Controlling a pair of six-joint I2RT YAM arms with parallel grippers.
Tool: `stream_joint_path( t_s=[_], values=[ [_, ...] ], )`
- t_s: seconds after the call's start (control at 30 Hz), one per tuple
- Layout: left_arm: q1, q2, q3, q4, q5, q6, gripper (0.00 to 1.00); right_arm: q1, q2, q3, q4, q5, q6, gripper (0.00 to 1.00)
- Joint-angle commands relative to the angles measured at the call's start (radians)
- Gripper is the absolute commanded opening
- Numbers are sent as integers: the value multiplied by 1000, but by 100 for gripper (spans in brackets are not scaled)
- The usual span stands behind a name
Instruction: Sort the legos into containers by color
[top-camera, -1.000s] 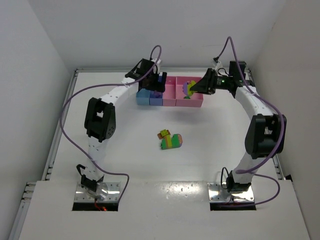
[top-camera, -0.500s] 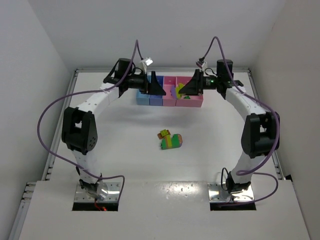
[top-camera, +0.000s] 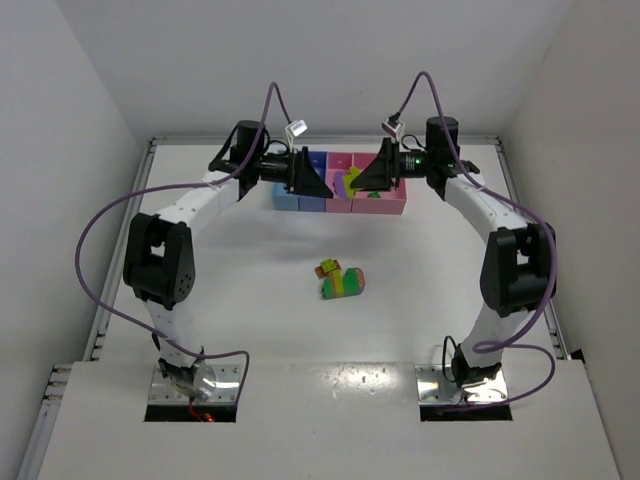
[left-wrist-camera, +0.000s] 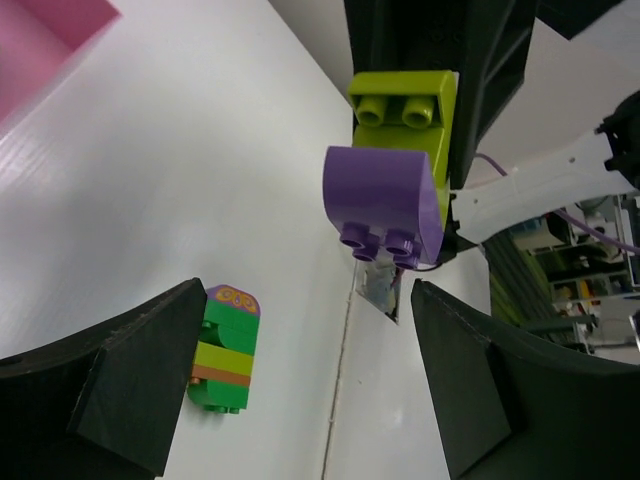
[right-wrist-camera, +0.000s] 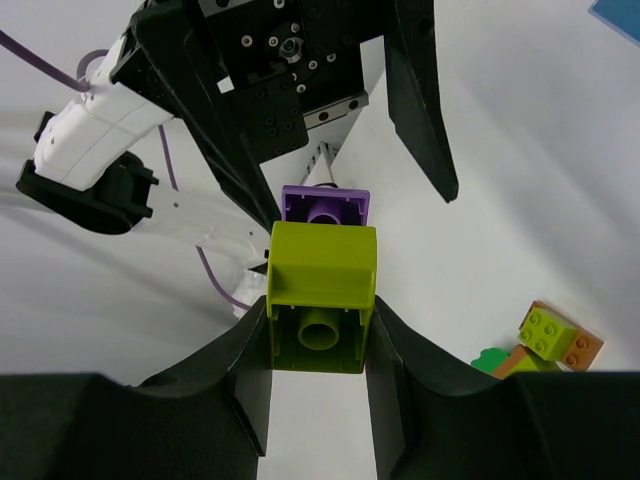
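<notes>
Right tool is clamping narrow on a lime-green lego, fingers pressing its two sides. A purple lego is sticking to the lime one's far end, studs pointing toward the left tool. The joined pair is hanging in the air over the containers, roughly above the pink bins. The left tool is standing wide open and facing the pair head-on. Its fingers are sitting either side of the purple end, not touching it in the wrist views.

Containers are sitting in a row at the far side of the bench: light blue, blue-purple, narrow pink, wider pink. What is lying inside them is partly hidden by the tools.

A striped clump of legos is lying mid-bench, well apart from the bins: green, yellow-green, orange, with a purple end. Purple cables are looping off both arms.
</notes>
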Motion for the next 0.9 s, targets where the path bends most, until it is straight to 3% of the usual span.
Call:
stream_joint_path(
  t_s=[0.0, 0.33, 0.77, 0.83, 0.87],
  values=[
    [-4, -43, -27, 65, 99, -13, 90, 2, 10, -8, 63, -27, 33, 0],
    [-4, -82, -46, 128, 129, -24, 89, 11, 39, -17, 164, -60, 115, 0],
    [-4, -30, -26, 200, 57, -114, 85, 63, 48, 1, 192, -103, 144, 0],
    [-4, -30, -17, 200, 56, -114, 83, 63, 48, 1, 201, -103, 144, 0],
    [-4, -21, -17, 200, 56, -114, 76, 63, 48, 1, 201, -103, 144, 0]
  ],
)
